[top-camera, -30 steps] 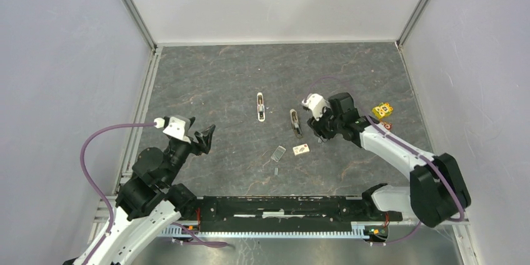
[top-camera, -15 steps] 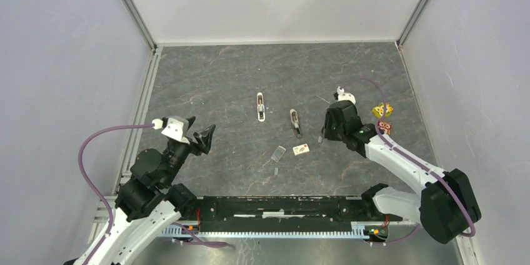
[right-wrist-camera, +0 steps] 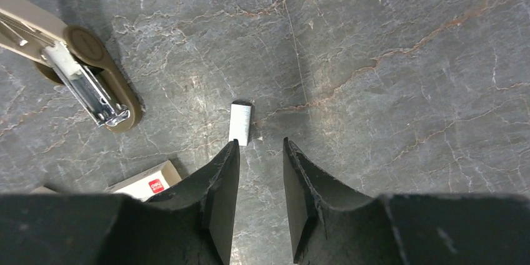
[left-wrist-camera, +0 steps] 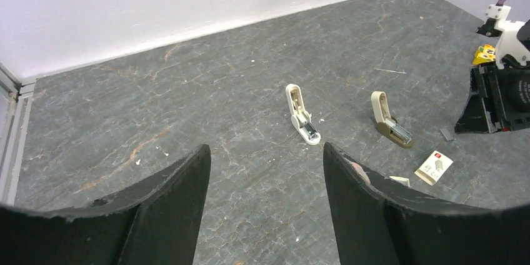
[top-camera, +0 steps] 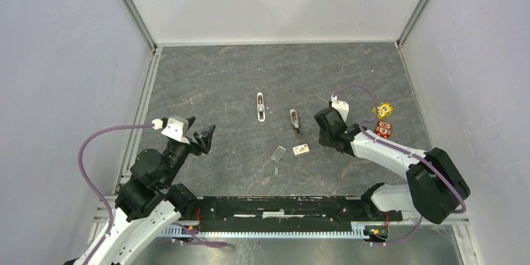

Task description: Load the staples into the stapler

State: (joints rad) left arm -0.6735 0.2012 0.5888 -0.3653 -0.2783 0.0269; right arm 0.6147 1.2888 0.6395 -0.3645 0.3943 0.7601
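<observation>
Right wrist, staples (right-wrist-camera: 240, 123) ahead of right hand (right-wrist-camera: 260, 143), box (right-wrist-camera: 147, 180) half-hidden

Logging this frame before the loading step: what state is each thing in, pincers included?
Cream plastic stapler: hinged open.
Tan plastic stapler: hinged open, metal rail exposed.
Small whitish staple box with red mark: lid off.
Open box tray with grey staples: lying apart from the box.
Short metal staple strip: loose, ungripped.
Left pincer: open, empty.
Right pincer: narrowly open, empty, tips just short of the strip.
</observation>
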